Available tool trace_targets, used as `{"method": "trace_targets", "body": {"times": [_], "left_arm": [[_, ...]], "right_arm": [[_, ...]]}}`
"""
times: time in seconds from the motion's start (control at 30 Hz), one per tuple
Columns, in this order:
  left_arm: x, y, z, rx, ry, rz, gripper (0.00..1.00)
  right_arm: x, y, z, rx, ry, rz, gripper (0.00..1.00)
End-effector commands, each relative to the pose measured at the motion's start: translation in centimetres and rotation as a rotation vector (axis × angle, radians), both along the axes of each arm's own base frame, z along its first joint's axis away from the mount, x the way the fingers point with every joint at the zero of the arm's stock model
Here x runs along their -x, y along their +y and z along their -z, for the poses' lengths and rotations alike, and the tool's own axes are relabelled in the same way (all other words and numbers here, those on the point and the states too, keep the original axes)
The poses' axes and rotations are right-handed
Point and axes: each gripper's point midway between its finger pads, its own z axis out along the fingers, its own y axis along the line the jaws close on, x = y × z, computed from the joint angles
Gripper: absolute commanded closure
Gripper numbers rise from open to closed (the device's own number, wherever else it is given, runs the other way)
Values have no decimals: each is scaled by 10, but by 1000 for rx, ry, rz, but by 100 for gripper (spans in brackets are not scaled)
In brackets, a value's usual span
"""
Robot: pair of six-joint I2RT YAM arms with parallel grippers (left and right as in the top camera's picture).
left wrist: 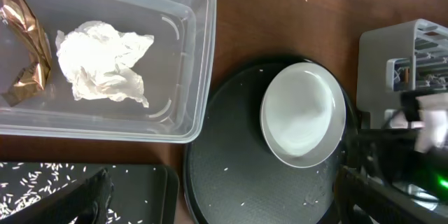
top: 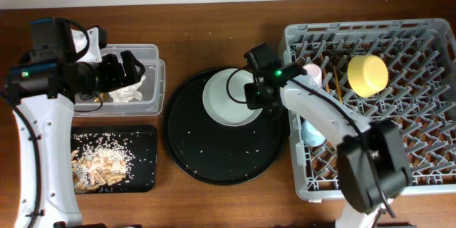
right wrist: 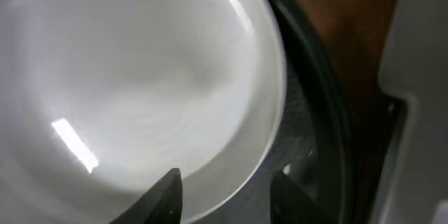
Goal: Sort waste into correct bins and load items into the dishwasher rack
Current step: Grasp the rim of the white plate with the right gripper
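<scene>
So the pale round bowl point(top: 226, 100) is sitting on the far half of the large round black tray point(top: 214, 158), just left of the big grey pegged plastic rack point(top: 413, 149). The right gripper point(right wrist: 227, 185) is reaching in from the rack side. Its jaws are partly apart and straddling the bowl's right rim, not squeezing it from what I can see. I'm guessing it's going for an edge pinch, since a bowl this wide offers nothing else. The left gripper point(top: 120, 70) is hanging wide and empty over the clear rectangular plastic tub point(top: 153, 51), far left, with the crumpled white tissue point(left wrist: 105, 59) inside.
</scene>
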Motion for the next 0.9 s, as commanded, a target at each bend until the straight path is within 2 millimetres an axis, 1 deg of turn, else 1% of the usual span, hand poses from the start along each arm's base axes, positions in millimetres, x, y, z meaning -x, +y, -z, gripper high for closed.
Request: {"method": "trace_targets", "body": {"times": [0.0, 0.1, 0.17, 0.2, 0.3, 0.33, 0.37, 0.4, 0.43, 0.6, 0.63, 0.67, 0.7, 0.77, 0.8, 0.87], "left_arm": [[0, 1, 0, 3, 2, -7, 0], [0, 1, 0, 3, 2, -7, 0], [0, 1, 0, 3, 2, -7, 0], [0, 1, 0, 3, 2, -7, 0], [0, 1, 0, 3, 2, -7, 0], [0, 1, 0, 3, 2, -7, 0], [0, 1, 0, 3, 2, -7, 0], [0, 1, 0, 3, 2, -7, 0], [0, 1, 0, 3, 2, -7, 0], [0, 1, 0, 3, 2, -7, 0], [0, 1, 0, 3, 2, -7, 0], [0, 1, 0, 3, 2, -7, 0], [0, 1, 0, 3, 2, -7, 0], [0, 1, 0, 3, 2, -7, 0], [0, 1, 0, 3, 2, -7, 0], [0, 1, 0, 3, 2, -7, 0]], "right_arm": [[-6, -13, 25, 90, 6, 57, 60], [-5, -13, 43, 105, 34, 56, 60], [-8, -11, 51, 104, 36, 55, 60], [-8, -10, 52, 101, 36, 54, 60], [-5, 3, 54, 31, 60, 34, 58], [-5, 3, 54, 29, 61, 33, 69], [-5, 3, 54, 28, 62, 35, 87], [-5, 3, 54, 29, 63, 35, 92], [-5, 3, 54, 29, 63, 34, 96], [-9, 4, 52, 21, 45, 34, 96], [-13, 4, 45, 20, 26, 36, 96], [-17, 6, 33, 15, 1, 11, 96], [-22, 9, 5, 2, -56, -28, 96], [-26, 10, -47, -19, -164, -92, 96], [-22, 7, -75, -26, -217, -108, 96], [-8, -3, -119, -26, -287, -137, 96]]}}
